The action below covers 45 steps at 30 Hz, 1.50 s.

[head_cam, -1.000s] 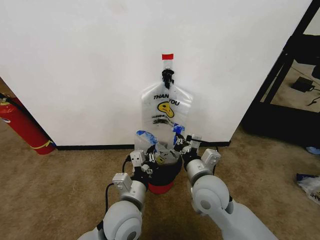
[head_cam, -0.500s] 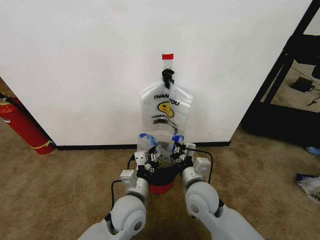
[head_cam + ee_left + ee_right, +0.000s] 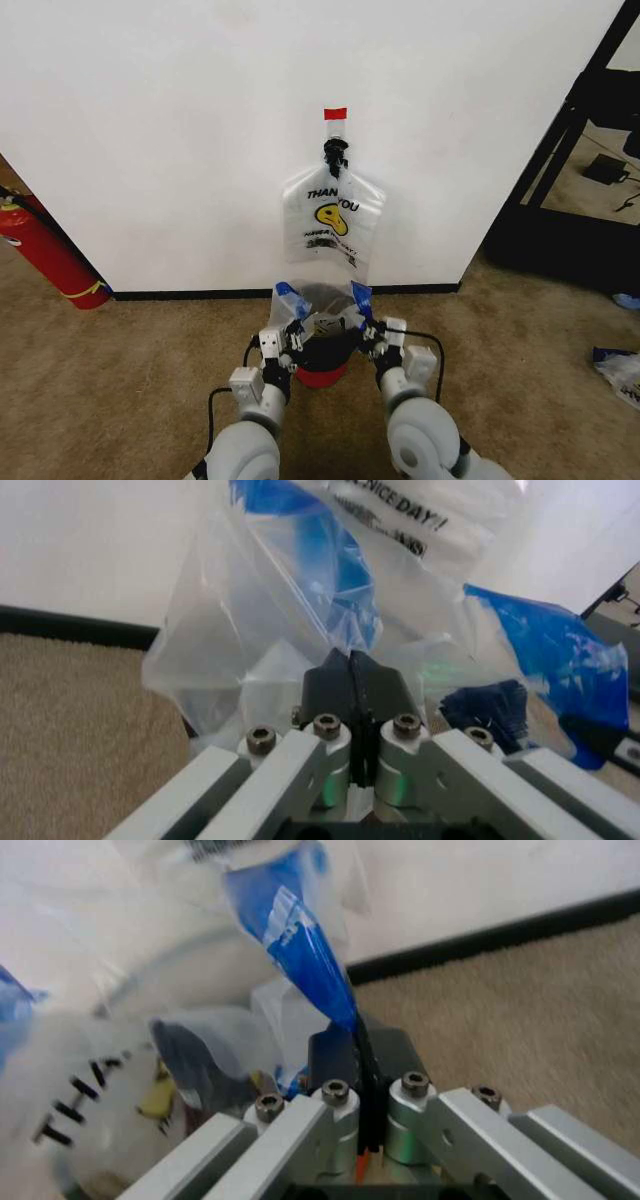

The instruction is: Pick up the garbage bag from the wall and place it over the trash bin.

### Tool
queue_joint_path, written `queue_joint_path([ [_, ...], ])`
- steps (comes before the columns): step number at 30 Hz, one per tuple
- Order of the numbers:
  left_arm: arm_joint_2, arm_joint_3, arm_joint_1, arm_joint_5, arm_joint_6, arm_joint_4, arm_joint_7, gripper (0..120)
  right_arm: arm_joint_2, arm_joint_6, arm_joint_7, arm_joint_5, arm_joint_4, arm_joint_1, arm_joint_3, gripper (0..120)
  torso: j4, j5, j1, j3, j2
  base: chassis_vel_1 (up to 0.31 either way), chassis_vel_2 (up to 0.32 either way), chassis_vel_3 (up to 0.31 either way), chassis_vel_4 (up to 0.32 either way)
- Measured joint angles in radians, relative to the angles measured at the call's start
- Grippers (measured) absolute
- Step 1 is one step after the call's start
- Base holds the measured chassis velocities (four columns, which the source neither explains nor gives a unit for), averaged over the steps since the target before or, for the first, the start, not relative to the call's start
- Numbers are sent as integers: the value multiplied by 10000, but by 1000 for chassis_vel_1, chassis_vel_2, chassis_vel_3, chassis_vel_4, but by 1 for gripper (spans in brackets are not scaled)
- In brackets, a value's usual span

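A: Your 2 grippers: what have they got?
B: Your left gripper (image 3: 350, 662) is clamped on the garbage bag (image 3: 322, 300), pads pressed flat together. Your right gripper (image 3: 358, 1041) pinches a blue patch of its rim.
A: And the bag?
B: Spread over the trash bin (image 3: 322, 358), below the wall (image 3: 180, 130).

A red fire extinguisher (image 3: 45, 255) leaned at the far left, its base on the brown carpet (image 3: 130, 370). A white "THANK YOU" bag bundle (image 3: 333, 222) hung from a black hook (image 3: 335, 153) under a strip of red tape (image 3: 335, 113). A black rack (image 3: 590, 140) stood at the right, with a crumpled plastic scrap (image 3: 622, 372) on the floor nearby.
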Motion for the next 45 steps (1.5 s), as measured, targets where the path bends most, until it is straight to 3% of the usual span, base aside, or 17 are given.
queue_joint_path([
  [13,404,-243,539,36,-76,-436,-43,0,-381,-205,580,-57,255,-426,442,0,1,1,0,1,0,0,0,0,0],
  [30,918,-407,1352,-12,215,-715,-345,0,-483,-396,933,308,-432,-56,658,0,1,1,0,1,-1,0,0,0,0],
  [37,745,-168,1672,244,226,-593,-342,0,-442,-440,995,301,-473,-74,594,0,2,0,0,1,-1,0,0,0,0],
  [45,511,-22,1279,432,239,327,-273,0,-413,-565,979,214,-721,3,429,0,0,0,1,1,-1,0,0,0,0],
])
